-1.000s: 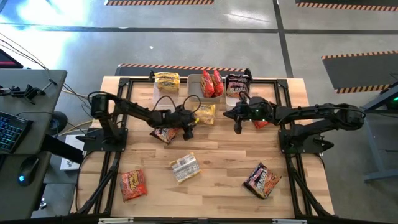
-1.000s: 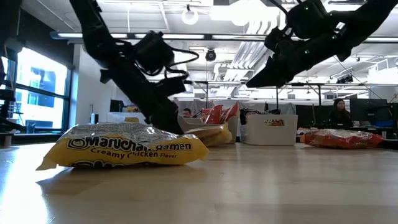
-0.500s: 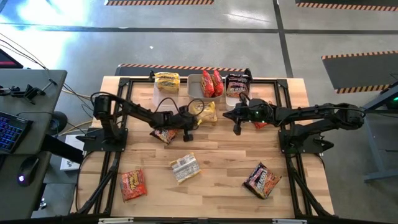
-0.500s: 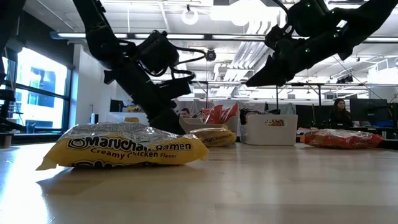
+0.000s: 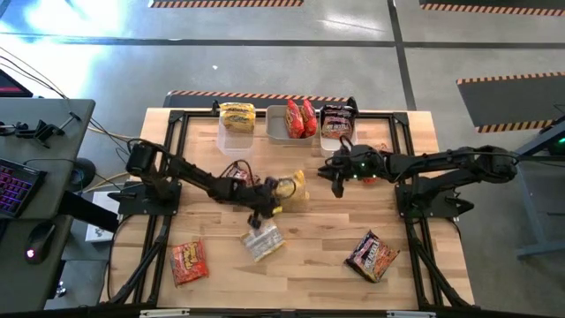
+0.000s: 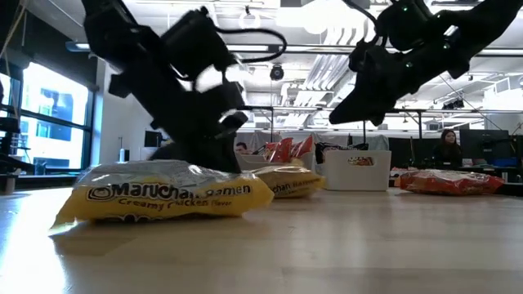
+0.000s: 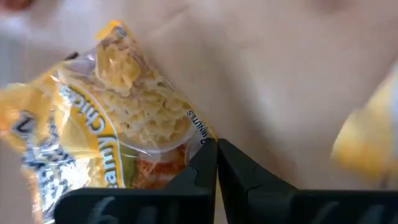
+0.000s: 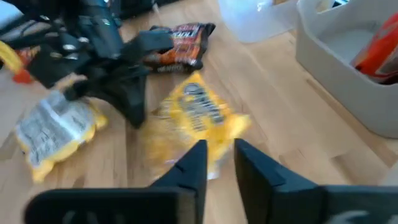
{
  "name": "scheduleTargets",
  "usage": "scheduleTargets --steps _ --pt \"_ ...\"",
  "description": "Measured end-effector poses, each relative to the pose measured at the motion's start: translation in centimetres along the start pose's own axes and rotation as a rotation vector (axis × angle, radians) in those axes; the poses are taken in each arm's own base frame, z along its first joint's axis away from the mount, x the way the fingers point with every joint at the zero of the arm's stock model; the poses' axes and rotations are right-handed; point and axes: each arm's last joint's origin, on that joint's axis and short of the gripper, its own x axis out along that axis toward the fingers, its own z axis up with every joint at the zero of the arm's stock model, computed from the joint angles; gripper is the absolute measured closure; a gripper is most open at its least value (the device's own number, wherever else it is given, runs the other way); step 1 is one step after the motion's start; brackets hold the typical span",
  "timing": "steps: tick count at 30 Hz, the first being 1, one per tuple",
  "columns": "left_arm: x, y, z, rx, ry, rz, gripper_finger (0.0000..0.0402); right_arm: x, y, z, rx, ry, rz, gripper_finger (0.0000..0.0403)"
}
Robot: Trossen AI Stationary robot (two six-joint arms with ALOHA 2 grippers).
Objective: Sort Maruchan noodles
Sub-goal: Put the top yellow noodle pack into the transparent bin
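A: High view: left gripper (image 5: 262, 210) is sitting mid-table, w/ a yellow Creamy Chicken packet (image 5: 291, 186) just beside its tip. Left wrist view is showing the fingers (image 7: 202, 169) pressed together, the packet's edge between them, the rest lying past the tips. So jaws closed on the packet's edge.

B: And the right gripper (image 5: 336, 177)?

A: Hovering above the table near the tubs. Right wrist view is showing a narrow gap between its fingers (image 8: 189, 163), nothing held (slightly parted, I'd say).

B: Where's the rest of the noodles?

A: Scattered. A second yellow packet (image 5: 262, 239) is lying face-down just in front of the left gripper, a dark packet (image 5: 231, 189) is partly under the left arm, a red-orange packet (image 5: 188, 262) is at the near left, another dark one (image 5: 372, 254) at the near right. At the far edge: yellow packets in the left tub (image 5: 237, 116), red ones in the middle tub (image 5: 301, 119), dark ones in the right tub (image 5: 336, 120).

B: So what's the step?

A: Prob. picking up the yellow packet for the yellow tub. To do it well: open the jaws wide first, come down over a crimped edge or across the short side, not the slick flat face. Wrapper's crinkly, so it'll prob. slide if nudged w/ closed fingers. Close gently, lift clear before swinging, & keep away from the right arm, which is close by.
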Motion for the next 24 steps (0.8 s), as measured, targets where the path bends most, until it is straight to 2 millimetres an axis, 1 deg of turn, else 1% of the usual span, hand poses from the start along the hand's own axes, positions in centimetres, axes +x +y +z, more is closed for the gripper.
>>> scheduleTargets --steps 2,4,6,8,11,13,16,19,21,24 --pt "-0.1 -0.8 0.5 0.036 -0.024 -0.027 0.0400 0.0 0.4 -0.1 -0.010 0.000 -0.011 0.0314" --pt "-0.6 -1.1 0.9 0.049 -0.013 0.005 0.0396 0.0 0.7 -0.2 -0.018 -0.003 -0.021 0.0293" --pt "-1.1 -0.5 1.2 0.037 -0.010 0.055 0.0391 0.0 1.0 -0.2 -0.025 -0.005 -0.024 0.0276" --pt "-2.0 0.3 1.4 -0.009 -0.023 0.080 0.0385 0.0 1.1 -0.2 -0.028 -0.006 -0.025 0.0265" --pt "-3.8 1.7 1.7 -0.116 -0.066 0.082 0.0377 0.0 1.2 -0.2 -0.029 -0.008 -0.022 0.0254" --pt "-4.9 3.0 1.9 -0.220 -0.122 0.063 0.0374 0.0 1.2 -0.2 -0.024 -0.010 -0.022 0.0251" --pt "-6.0 5.2 1.1 -0.481 -0.184 0.004 0.0371 0.0 1.2 -0.2 0.021 -0.008 -0.017 0.0249" --pt "-5.9 6.9 -0.3 -0.700 -0.204 -0.113 0.0365 0.1 1.3 -0.7 0.144 0.035 -0.011 0.0249" --pt "-5.4 7.4 -1.0 -0.757 -0.210 -0.174 0.0357 0.0 1.7 -1.4 0.223 0.088 -0.050 0.0247" --pt "-4.4 7.4 -1.8 -0.777 -0.185 -0.215 0.0341 -0.2 2.6 -2.6 0.343 0.151 -0.137 0.0232"
